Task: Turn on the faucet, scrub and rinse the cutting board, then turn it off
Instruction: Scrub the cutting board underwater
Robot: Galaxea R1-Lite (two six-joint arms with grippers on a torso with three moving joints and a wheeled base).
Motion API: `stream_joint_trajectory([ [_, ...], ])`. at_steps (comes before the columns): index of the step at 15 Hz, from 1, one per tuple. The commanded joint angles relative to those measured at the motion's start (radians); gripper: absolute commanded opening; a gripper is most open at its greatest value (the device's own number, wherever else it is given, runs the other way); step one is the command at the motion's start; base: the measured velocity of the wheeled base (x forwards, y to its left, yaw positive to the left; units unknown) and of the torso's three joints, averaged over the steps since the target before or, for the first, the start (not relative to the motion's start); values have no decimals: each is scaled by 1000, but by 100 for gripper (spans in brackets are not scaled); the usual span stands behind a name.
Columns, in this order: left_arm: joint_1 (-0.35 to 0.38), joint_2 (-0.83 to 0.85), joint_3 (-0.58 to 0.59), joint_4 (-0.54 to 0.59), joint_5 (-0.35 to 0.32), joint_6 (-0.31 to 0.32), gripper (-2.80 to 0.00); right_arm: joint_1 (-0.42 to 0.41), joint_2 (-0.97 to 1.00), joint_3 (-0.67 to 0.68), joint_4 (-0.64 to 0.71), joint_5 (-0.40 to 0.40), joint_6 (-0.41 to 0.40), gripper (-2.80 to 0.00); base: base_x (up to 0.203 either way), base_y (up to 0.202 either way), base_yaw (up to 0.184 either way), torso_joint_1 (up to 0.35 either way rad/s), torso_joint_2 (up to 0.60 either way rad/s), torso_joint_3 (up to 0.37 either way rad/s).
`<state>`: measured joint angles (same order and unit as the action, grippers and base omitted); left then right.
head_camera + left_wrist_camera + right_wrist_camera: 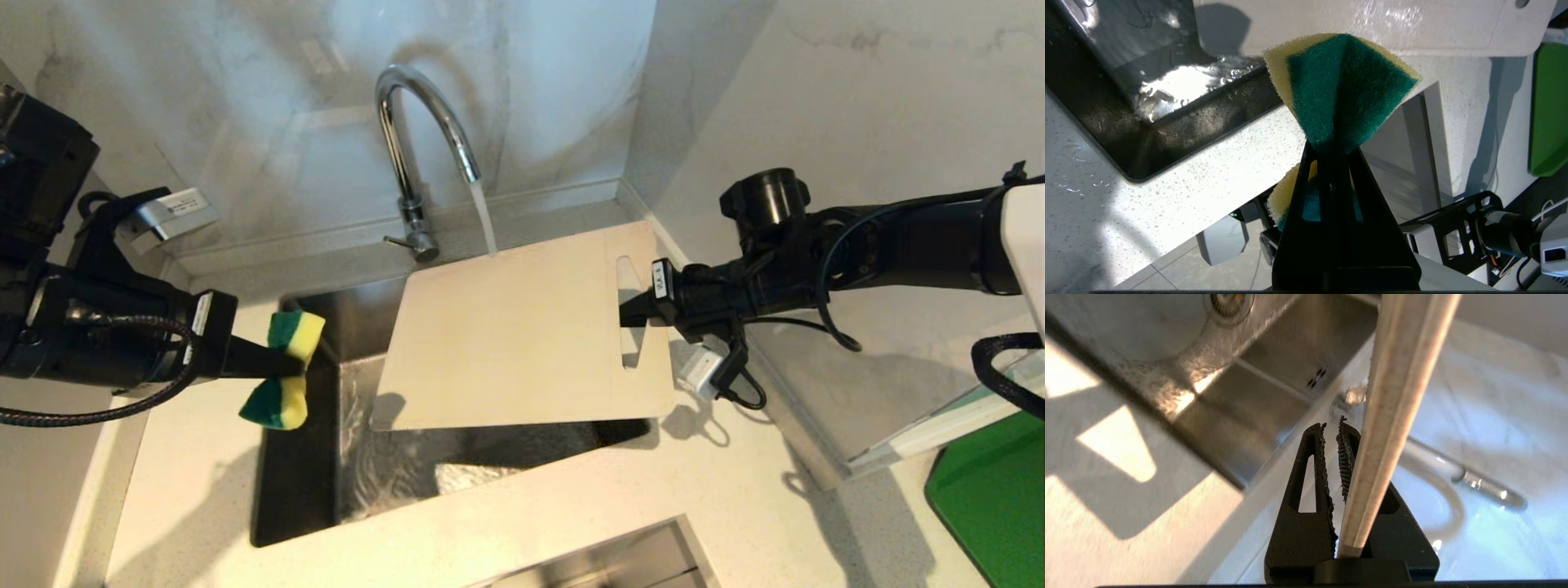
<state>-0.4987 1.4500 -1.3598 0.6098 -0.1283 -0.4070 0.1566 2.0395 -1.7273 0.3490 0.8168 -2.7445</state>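
The left gripper (260, 359) is closed tight on a green-and-yellow sponge (284, 369), pinched at the middle so that both ends flare out; it hangs over the left edge of the sink (298, 490), well apart from the board. The sponge is judged soft and light.

Farther in, the right gripper (635, 312) is clamped on the cutting board (522, 327) at the strip beside its handle slot, the board reaching out past the fingertips over the basin. The board is judged stiff, thin, fairly light and, being wet, slippery; held by one end, it is likely to pivot under scrubbing pressure, so the slot end is judged the soundest hold.

Beyond the board's far edge stands the faucet (412, 155), its stream (486, 220) falling on that edge.

The board's thin edge between the ribbed pads is shown only by the right wrist view; the faucet's stream is seen only from the head view; the sponge's scouring face is shown best by the left wrist view.
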Motion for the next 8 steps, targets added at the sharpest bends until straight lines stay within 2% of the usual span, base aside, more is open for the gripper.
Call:
stream_joint_trajectory([
  [1,-2,3,1,3,-1,-3,-280,-14,4,-49,16,5,-16,-280,0,0,0,0,0,0],
  [8,-15,1,5,2,-1,-4,-280,-38,19,-100,16,1,-16,-280,0,0,0,0,0,0],
])
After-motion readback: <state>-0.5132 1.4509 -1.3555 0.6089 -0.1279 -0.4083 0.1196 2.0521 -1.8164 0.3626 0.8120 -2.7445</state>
